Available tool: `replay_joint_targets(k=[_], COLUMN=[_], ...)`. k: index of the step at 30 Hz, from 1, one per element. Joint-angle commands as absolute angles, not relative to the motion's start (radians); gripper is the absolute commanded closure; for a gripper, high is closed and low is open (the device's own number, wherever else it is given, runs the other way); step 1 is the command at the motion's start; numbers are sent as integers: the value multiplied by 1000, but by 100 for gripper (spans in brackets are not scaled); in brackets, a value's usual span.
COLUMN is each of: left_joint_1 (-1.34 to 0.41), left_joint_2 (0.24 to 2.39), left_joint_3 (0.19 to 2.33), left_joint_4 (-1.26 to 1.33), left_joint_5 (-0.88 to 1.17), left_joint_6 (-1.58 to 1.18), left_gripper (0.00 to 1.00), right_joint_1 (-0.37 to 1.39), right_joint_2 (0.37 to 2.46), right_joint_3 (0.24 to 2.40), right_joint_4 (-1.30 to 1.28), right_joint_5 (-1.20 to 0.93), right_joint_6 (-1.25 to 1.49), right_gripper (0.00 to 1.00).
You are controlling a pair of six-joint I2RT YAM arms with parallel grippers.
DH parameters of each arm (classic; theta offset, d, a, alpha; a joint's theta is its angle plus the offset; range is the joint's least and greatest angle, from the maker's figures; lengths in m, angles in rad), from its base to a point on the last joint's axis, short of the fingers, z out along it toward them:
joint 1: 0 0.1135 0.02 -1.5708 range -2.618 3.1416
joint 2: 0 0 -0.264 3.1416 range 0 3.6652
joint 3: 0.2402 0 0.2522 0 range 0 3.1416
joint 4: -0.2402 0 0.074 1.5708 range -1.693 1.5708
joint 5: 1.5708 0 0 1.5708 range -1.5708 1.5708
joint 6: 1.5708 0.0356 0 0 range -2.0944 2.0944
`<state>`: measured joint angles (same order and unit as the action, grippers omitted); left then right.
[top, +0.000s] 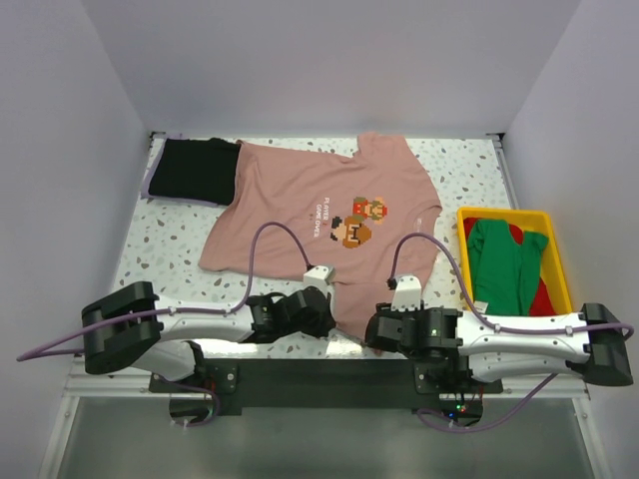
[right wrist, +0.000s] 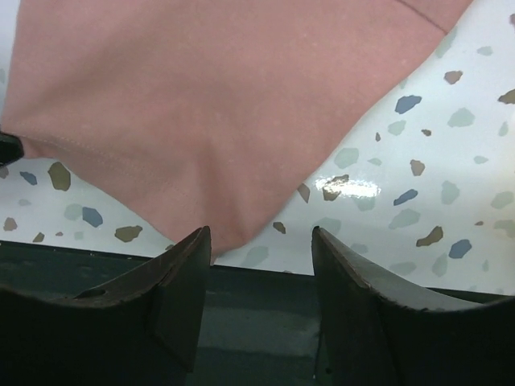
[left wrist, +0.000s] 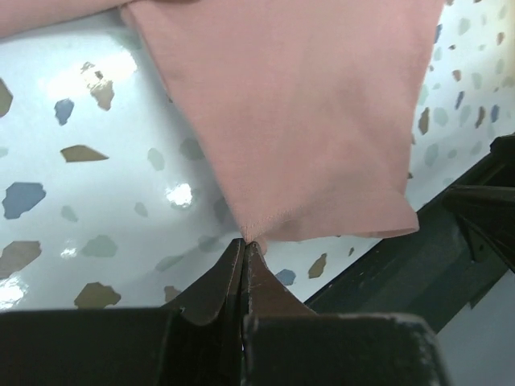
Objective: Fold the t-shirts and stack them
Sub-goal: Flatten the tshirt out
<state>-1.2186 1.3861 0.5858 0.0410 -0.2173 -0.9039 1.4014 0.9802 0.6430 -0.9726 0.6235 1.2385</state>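
Top external view, work in hand: black t-shirt [top: 190, 170], upper left, apparently folded. Pink t-shirt [top: 319, 205], centre, spread flat, unfolded. Green t-shirt [top: 509, 264] and red t-shirt [top: 546, 295], right, waiting in yellow bin [top: 504, 213]. Left gripper [left wrist: 245, 251] pinched on the pink hem corner; right gripper [right wrist: 259, 251] jaws apart beside the hem.

Both arms lie low, left claw [left wrist: 245, 241] pinching the pink t-shirt [left wrist: 306, 121] at its hem, right claw [right wrist: 261, 237] spread apart.
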Motion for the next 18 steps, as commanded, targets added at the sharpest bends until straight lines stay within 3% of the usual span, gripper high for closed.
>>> replay_joint_targets(k=[1, 18], left_joint_1=[-1221, -1213], left_joint_2=[1362, 1407], left_joint_3=[575, 581], left_joint_4=[-5, -40], left_joint_5=[-250, -242], left_joint_6=[-931, -913], left_gripper=[100, 100], right_joint_1=[1402, 1402], right_joint_2=[998, 1126], right_joint_3=[604, 443], right_joint_4=[-849, -581], right_joint_5=[597, 514], right_joint_6=[1269, 1373], right_gripper=[44, 44])
